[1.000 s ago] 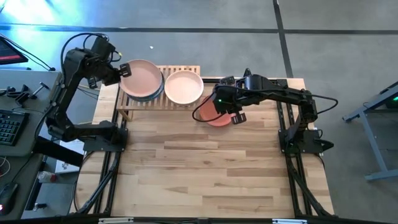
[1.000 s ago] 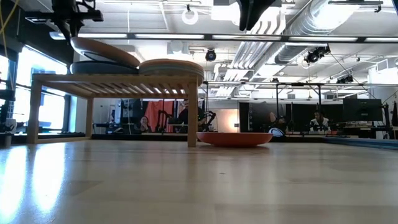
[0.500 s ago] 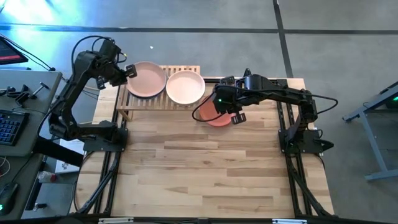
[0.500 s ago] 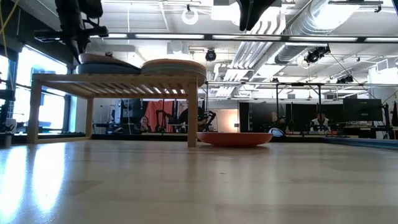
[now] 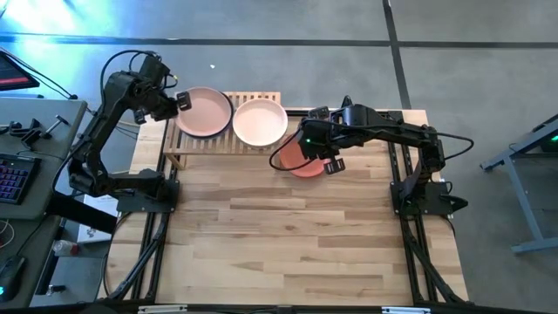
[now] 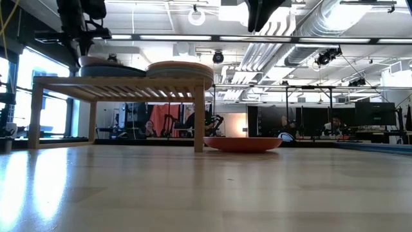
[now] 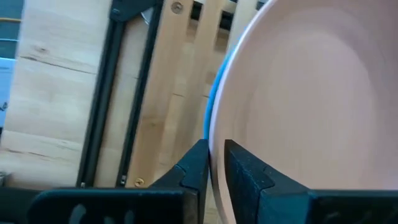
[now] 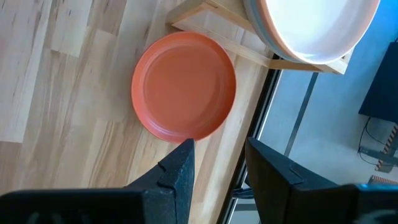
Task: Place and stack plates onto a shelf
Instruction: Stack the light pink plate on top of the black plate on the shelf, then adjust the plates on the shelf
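**Pink plate settles flat on the left stack as the left fingers begin to let go**

A second ago the pink plate (image 5: 204,111) hung tilted over the stack at the shelf's 9 o'clock end, held by its outer rim in the left gripper (image 5: 180,101). Now it lies level on the pile, a blue rim showing just beneath it in the left wrist view. The left fingers (image 7: 199,167) straddle its rim with only a narrow gap between them; they look to be loosening rather than pinching, though I cannot tell whether they are already clear of the rim. Judging by this, the placement is done and what remains for this arm is to back away toward 9 o'clock without dragging the plate.

The right gripper (image 5: 316,155) has not moved: it hovers over the terracotta plate (image 5: 296,158), which lies on the surface just off the shelf's (image 5: 255,146) 3 o'clock end, touching nothing else. Its fingers (image 8: 176,176) are spread and hold nothing. That plate appears to be the only one not yet shelved, and it probably belongs on the stack under the beige plate (image 5: 259,121).

Hard to make out: how many plates sit in each pile. From above only the top ones show, and the low view gives thin stacked edges that cannot be counted. The right arm also covers part of the terracotta plate from above.
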Available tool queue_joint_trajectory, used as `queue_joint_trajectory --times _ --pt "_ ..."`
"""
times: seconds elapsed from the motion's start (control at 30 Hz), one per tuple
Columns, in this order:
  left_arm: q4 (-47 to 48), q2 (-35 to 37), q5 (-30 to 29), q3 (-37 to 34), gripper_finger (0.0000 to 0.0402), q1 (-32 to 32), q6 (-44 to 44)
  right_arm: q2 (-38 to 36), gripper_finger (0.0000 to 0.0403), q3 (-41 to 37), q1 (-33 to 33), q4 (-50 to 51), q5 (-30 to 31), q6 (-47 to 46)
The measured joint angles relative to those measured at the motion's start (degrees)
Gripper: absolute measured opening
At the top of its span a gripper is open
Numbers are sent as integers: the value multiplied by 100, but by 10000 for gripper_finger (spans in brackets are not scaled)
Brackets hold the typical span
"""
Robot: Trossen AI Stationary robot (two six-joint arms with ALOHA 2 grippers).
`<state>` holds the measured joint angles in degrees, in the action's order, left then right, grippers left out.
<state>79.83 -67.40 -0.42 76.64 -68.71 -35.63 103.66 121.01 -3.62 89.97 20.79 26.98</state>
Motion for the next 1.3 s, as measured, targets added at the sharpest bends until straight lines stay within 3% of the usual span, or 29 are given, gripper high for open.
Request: queue_joint_trajectory --times 0.4,0.7,0.83,1.07,1.3 --pt "28 1 177 0 98 2 32 0 119 0 0 -31 1 2" --pt "-16 286 340 335 96 2 49 0 119 0 -55 -66 -5 -385" --pt "-55 472 448 546 95 75 338 0 119 0 -156 -171 -1 -948" --pt "-111 732 1181 640 95 294 1016 0 119 0 -510 -564 -73 -2500" --pt "-219 946 2237 640 95 815 1585 121 119 0 -1000 -858 -809 -3953"
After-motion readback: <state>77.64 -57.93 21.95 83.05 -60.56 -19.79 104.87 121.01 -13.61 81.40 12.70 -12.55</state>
